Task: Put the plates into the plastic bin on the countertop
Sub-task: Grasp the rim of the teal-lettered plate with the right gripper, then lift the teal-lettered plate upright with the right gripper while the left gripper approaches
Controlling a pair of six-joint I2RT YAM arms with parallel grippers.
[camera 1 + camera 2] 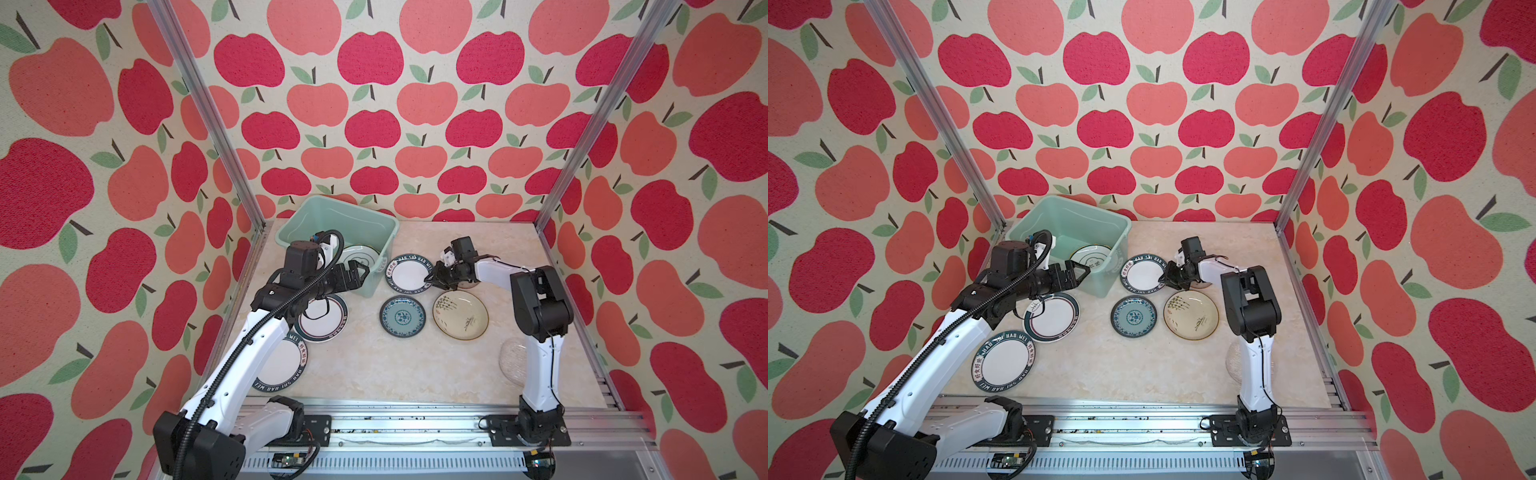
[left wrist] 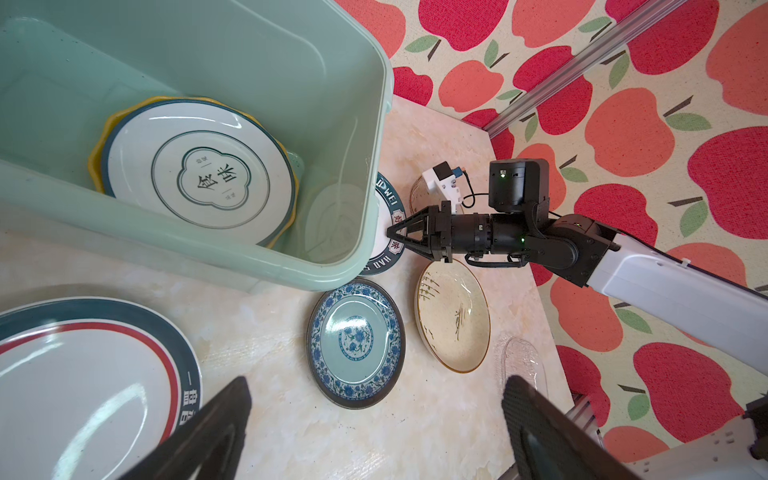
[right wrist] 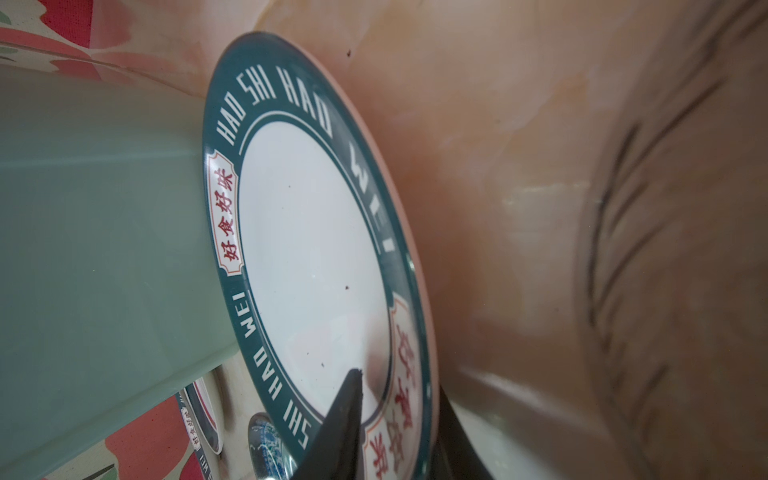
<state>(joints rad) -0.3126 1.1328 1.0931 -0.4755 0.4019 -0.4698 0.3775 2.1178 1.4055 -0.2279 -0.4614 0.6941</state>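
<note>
The right claw (image 2: 392,239) is pinching the lettered plate (image 1: 407,275) by the plastic bin (image 1: 340,220). The left claw (image 1: 363,279) is gaping, holding nothing.

mint bin (image 1: 336,220) w/ 2 plates (image 2: 199,183) stacked, rest outside

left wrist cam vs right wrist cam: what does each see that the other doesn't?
Left wrist only: the inside of the bin, where a white plate lies stacked on a yellow plate; a glass plate; and the right arm from outside.
Right wrist only: that arm's jaws close up, straddling the rim of the lettered plate, one above and one beneath.
Both: the lettered plate beside the bin's outer wall, the blue plate and the cream plate, which is blurred in the right wrist view.
</note>
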